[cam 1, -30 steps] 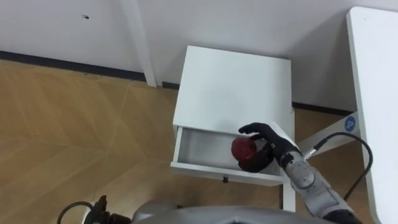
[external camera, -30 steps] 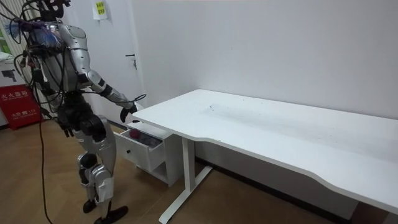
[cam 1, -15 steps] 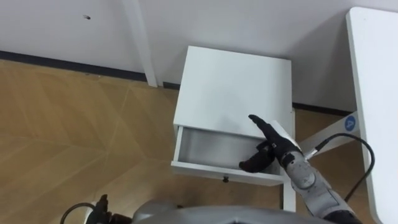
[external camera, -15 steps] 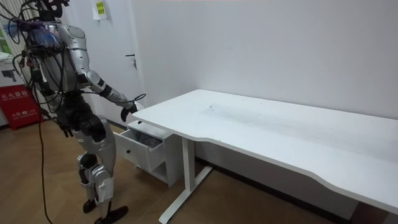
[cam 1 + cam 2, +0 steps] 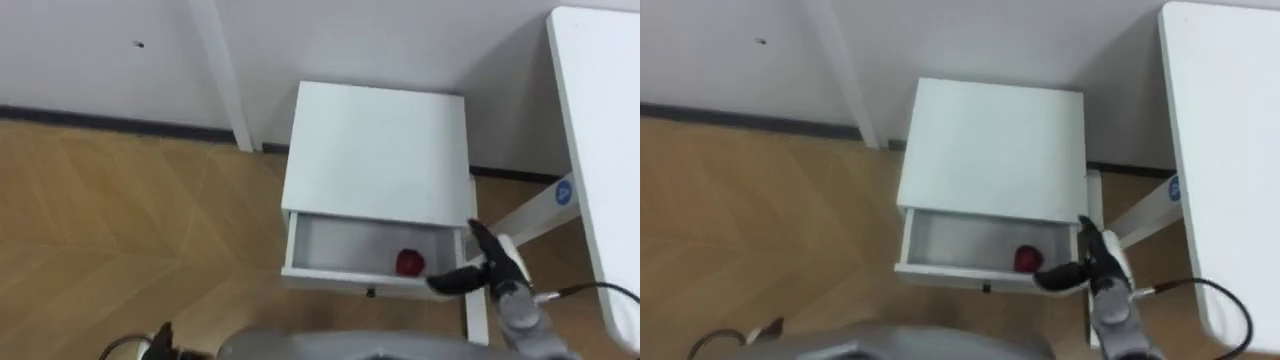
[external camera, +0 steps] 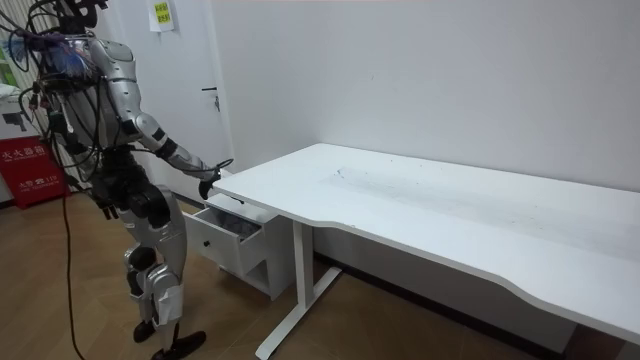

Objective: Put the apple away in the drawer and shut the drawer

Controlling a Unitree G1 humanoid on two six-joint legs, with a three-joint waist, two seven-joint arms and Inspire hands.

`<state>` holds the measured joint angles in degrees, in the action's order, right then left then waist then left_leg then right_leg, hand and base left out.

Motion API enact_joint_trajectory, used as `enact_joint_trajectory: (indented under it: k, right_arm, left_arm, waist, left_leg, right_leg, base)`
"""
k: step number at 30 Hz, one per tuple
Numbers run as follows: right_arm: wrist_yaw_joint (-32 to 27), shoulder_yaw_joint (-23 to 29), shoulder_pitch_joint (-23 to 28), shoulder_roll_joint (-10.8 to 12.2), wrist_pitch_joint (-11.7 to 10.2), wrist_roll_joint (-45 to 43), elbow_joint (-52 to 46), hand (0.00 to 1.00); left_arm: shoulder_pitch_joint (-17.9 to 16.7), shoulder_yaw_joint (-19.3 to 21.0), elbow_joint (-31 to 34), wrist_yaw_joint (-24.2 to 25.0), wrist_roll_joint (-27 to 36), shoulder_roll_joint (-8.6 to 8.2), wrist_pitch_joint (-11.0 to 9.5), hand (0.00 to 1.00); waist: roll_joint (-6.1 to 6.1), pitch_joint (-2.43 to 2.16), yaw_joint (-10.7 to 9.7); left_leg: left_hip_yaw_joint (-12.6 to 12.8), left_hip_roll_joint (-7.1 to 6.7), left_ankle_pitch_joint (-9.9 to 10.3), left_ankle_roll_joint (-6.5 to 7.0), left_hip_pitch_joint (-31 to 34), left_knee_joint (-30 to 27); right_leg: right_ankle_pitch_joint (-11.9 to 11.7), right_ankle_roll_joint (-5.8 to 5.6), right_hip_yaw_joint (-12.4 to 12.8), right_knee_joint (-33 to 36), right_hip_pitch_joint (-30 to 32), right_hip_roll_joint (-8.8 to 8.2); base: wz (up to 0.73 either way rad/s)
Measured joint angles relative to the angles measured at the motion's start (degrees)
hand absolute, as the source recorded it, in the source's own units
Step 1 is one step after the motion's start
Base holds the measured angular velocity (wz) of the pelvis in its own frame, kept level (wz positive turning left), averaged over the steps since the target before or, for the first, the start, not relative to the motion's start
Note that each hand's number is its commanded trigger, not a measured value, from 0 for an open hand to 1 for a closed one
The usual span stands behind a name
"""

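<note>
Bright, even room light leaves the white cabinet (image 5: pixel 375 150) top pale, while the open drawer (image 5: pixel 340 245) holds soft grey shadow inside.

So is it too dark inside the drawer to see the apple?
Left eye view: the inside of the drawer is greyer than the bright cabinet top, yet the red apple shows plainly, with the dark right hand at the drawer's right front corner. Room view: even light, soft shade under the desk.

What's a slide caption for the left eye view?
Apple lies in the open drawer of the white cabinet; right hand, fingers open, hovers by the drawer's right end.
</note>
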<state>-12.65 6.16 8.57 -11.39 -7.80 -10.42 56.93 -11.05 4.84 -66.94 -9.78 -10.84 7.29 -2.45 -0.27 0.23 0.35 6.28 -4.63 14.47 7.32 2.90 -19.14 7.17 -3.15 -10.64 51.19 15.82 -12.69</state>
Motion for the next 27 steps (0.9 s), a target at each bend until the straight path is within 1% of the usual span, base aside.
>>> enact_joint_trajectory:
  k: [1, 2, 3, 4, 5, 6, 7, 8, 9, 10, 11, 12, 13, 14, 15, 16, 17, 18, 19, 20, 22, 23, 24, 27]
  right_arm:
    - [-1.69, 2.15, 0.89, -1.18, 0.28, 1.29, 2.88, 0.0]
    - [-3.13, 2.45, 0.88, -2.24, 1.14, 2.41, 5.45, 0.0]
    - [-3.83, 2.19, 1.27, -2.32, 1.95, 3.26, 5.72, 0.0]
    - [-4.0, 1.81, 2.23, -2.31, 2.04, 3.66, 5.97, 0.0]
    - [-3.94, 1.26, 3.58, -2.05, 2.67, 3.64, 6.95, 0.0]
    - [-3.8, 1.23, 4.19, -1.47, 3.88, 3.67, 8.07, 0.0]
    - [-3.7, 1.23, 4.44, -1.19, 4.78, 3.67, 8.17, 0.0]
    - [-3.57, 1.07, 4.67, -0.74, 6.01, 3.72, 8.48, 0.0]
    - [-3.5, 0.74, 4.6, -0.59, 6.45, 3.78, 8.83, 0.0]
    - [-3.4, 0.68, 4.31, -0.15, 6.68, 3.78, 9.49, 0.0]
    - [-3.39, 0.69, 4.22, 0.0, 6.76, 3.9, 9.88, 0.0]
    - [-3.41, 0.71, 4.24, -0.03, 6.76, 4.01, 9.91, 0.0]
    - [-3.45, 0.72, 4.09, -0.06, 6.76, 4.16, 9.92, 0.0]
    - [-3.43, 0.71, 3.55, -0.04, 6.67, 4.08, 9.9, 0.0]
    - [-3.42, 0.71, 2.99, 0.0, 6.63, 4.16, 9.92, 0.0]
    - [-3.41, 0.71, 1.65, 0.09, 6.57, 4.58, 10.02, 0.0]
    - [-3.39, 0.71, 0.25, 0.32, 6.22, 5.63, 10.41, 0.0]
    - [-3.38, 0.71, -0.61, 0.5, 5.94, 6.15, 10.58, 0.0]
    - [-3.21, 0.69, -1.44, 0.93, 5.29, 7.1, 10.71, 0.0]
    - [-2.72, 0.66, -1.7, 1.25, 4.7, 8.18, 10.77, 0.0]
    - [-1.68, 0.55, -1.75, 1.84, 4.63, 9.45, 11.09, 0.0]
    - [-0.72, 0.01, -1.75, 1.99, 4.75, 9.99, 11.35, 0.0]
    - [-0.03, -0.29, -1.7, 2.01, 4.81, 9.97, 11.73, 0.0]
    - [1.98, -0.29, -1.49, 2.18, 5.39, 10.13, 11.99, 0.0]
  left_arm:
    - [-0.02, 0.65, -0.45, -0.21, -0.09, 0.04, 0.05, 0.0]
    - [0.14, 0.51, -1.05, -0.75, -0.06, 0.43, 0.0, 0.0]
    - [0.04, 0.65, -1.92, -1.06, 0.06, 1.04, 0.28, 0.0]
    - [0.48, 0.69, -2.19, -1.07, 0.06, 1.25, 0.85, 0.0]
    - [0.59, 0.65, -1.63, -1.27, 0.04, 1.39, 1.46, 0.0]
    - [0.5, 0.68, -1.63, -1.36, 0.06, 1.54, 1.86, 0.0]
    - [0.35, 0.67, -1.61, -1.35, 0.05, 1.53, 2.15, 0.0]
    - [-0.23, 0.57, -1.62, -1.3, 0.06, 1.46, 2.59, 0.0]
    - [-0.74, 0.55, -1.47, -1.28, 0.06, 1.46, 2.76, 0.0]
    - [-1.54, 0.63, -0.6, -1.28, 0.08, 1.56, 3.13, 0.0]
    - [-2.44, 0.65, -0.42, -1.31, 0.15, 1.64, 3.51, 0.0]
    - [-2.66, 0.62, -0.4, -1.32, 0.17, 1.6, 3.83, 0.0]
    - [-2.67, 0.62, -0.33, -1.35, 0.19, 1.53, 4.26, 0.0]
    - [-2.59, 0.69, 0.19, -1.42, 0.34, 1.38, 4.61, 0.0]
    - [-2.53, 0.72, 0.58, -1.48, 0.75, 1.38, 4.61, 0.0]
    - [-1.92, 0.77, 0.83, -2.2, 1.94, 1.44, 4.52, 0.0]
    - [-1.25, 1.06, 0.96, -2.78, 2.87, 1.6, 4.4, 0.0]
    - [-1.23, 1.39, 0.9, -3.04, 3.29, 1.61, 4.33, 0.0]
    - [-0.5, 1.76, 0.86, -3.23, 3.98, 1.6, 4.24, 0.0]
    - [-0.08, 1.76, 0.97, -3.22, 4.07, 1.42, 3.85, 0.0]
    - [0.24, 1.79, 1.05, -3.09, 4.05, 1.07, 3.47, 0.0]
    - [0.32, 1.93, 1.21, -2.94, 3.94, 0.74, 3.47, 0.0]
    - [0.37, 2.09, 1.43, -2.88, 3.91, 0.19, 3.5, 0.0]
    - [0.45, 2.13, 1.52, -1.57, 3.78, -0.39, 3.65, 0.0]
  waist:
    - [0.98, -0.08, -0.88]
    - [2.5, 0.1, -1.26]
    - [2.91, 0.45, -1.88]
    - [3.44, 0.51, -2.39]
    - [4.4, 0.67, -3.02]
    - [4.44, 0.63, -3.41]
    - [4.39, 0.63, -3.47]
    - [4.38, 0.78, -3.52]
    - [4.2, 0.73, -3.62]
    - [3.19, 0.74, -3.7]
    - [2.17, 0.51, -3.43]
    - [1.85, 0.48, -3.2]
    - [1.37, 0.56, -2.15]
    - [0.96, 0.33, -0.87]
    - [0.6, 0.18, -0.4]
    - [0.38, -0.17, 0.14]
    - [-0.22, -0.28, 0.36]
    - [-0.52, -0.19, 0.5]
    - [-0.85, -0.23, 0.64]
    - [-0.84, -0.2, 0.82]
    - [-0.89, -0.21, 1.3]
    - [-0.83, -0.35, 1.43]
    - [-0.8, -0.32, 1.39]
    - [-0.51, -0.13, 1.3]
  left_leg:
    - [0.08, 0.15, 1.8, 0.78, 0.85, -3.25]
    - [1.25, 1.03, 3.19, 1.48, 2.31, -5.87]
    - [1.69, 1.77, 3.85, 1.61, 3.29, -7.45]
    - [1.63, 2.34, 3.9, 1.61, 3.6, -7.73]
    - [1.4, 3.37, 3.91, 1.58, 4.16, -8.02]
    - [1.4, 3.65, 3.93, 1.55, 4.25, -7.87]
    - [1.43, 3.66, 3.94, 1.57, 4.12, -7.86]
    - [1.58, 3.63, 4.1, 1.63, 3.63, -7.76]
    - [1.58, 3.5, 4.15, 1.64, 3.33, -7.63]
    - [1.53, 2.75, 4.18, 1.64, 2.5, -6.9]
    - [1.62, 1.96, 4.1, 1.71, 1.59, -5.85]
    - [1.6, 1.74, 4.03, 1.7, 1.2, -5.47]
    - [1.76, 1.65, 3.67, 1.47, 0.47, -4.47]
    - [2.25, 1.83, 3.0, 1.01, -0.1, -2.62]
    - [2.39, 1.9, 2.5, 0.82, -0.34, -1.41]
    - [2.61, 1.97, 1.5, 0.43, -0.64, 0.56]
    - [2.92, 1.97, 0.88, 0.02, -0.64, 1.78]
    - [2.96, 2.01, 0.72, -0.2, -0.63, 2.01]
    - [2.95, 2.3, 0.52, -0.56, -0.74, 2.12]
    - [2.95, 2.72, 0.37, -0.88, -1.36, 2.68]
    - [2.96, 2.96, 0.1, -1.44, -2.64, 4.16]
    - [2.95, 3.02, -0.11, -1.81, -3.13, 5.18]
    - [2.8, 3.04, -0.28, -2.06, -3.53, 5.98]
    - [2.33, 3.08, -0.4, -2.25, -3.59, 6.51]
  right_leg:
    - [-8.91, -0.49, 3.61, 8.83, 6.23, -0.01]
    - [-12.54, 0.0, 6.6, 18.9, 12.97, 1.01]
    - [-9.28, 1.16, 8.15, 32.9, 19.76, 2.14]
    - [-7.6, 1.46, 7.88, 38.32, 22.37, 2.96]
    - [-5.36, 1.57, 7.15, 43.56, 25.37, 4.04]
    - [-4.05, 1.24, 7.15, 42.94, 26.06, 4.08]
    - [-3.62, 0.99, 7.31, 40.75, 25.38, 4.02]
    - [-2.96, 0.41, 7.5, 33.55, 21.88, 3.76]
    - [-2.68, 0.06, 7.51, 28.84, 19.35, 3.58]
    - [-2.01, -0.6, 7.29, 18.03, 13.58, 2.85]
    - [-1.21, -1.19, 6.68, 7.47, 6.93, 2.26]
    - [-0.37, -1.45, 6.0, 2.02, 3.49, 2.26]
    - [1.44, -1.71, 5.13, -8.34, -2.68, 2.8]
    - [3.6, -1.87, 4.8, -17.55, -7.21, 4.13]
    - [3.73, -1.95, 4.83, -21.82, -9.0, 4.8]
    - [3.42, -1.64, 4.36, -28.83, -11.6, 5.49]
    - [2.92, -1.72, 3.73, -34.06, -13.43, 5.91]
    - [2.6, -1.97, 3.45, -36.09, -14.25, 6.09]
    - [2.0, -2.26, 3.11, -39.07, -15.69, 6.59]
    - [1.35, -1.9, 2.65, -40.76, -16.89, 7.1]
    - [1.23, -1.71, 2.6, -41.99, -17.97, 7.57]
    - [1.18, -1.62, 2.6, -42.56, -18.43, 7.78]
    - [1.2, -1.58, 2.45, -42.68, -18.86, 7.89]
    - [1.31, -1.41, 1.89, -42.75, -18.95, 7.97]
  base:
    - [-0.18]
    - [-0.41]
    - [-0.4]
    - [-0.18]
    - [0.06]
    - [0.03]
    - [0.0]
    - [-0.04]
    - [0.0]
    - [0.0]
    - [0.04]
    - [0.0]
    - [-0.19]
    - [-0.25]
    - [-0.27]
    - [-0.16]
    - [-0.15]
    - [-0.09]
    - [0.0]
    - [0.0]
    - [-0.02]
    - [-0.03]
    - [0.0]
    - [0.05]
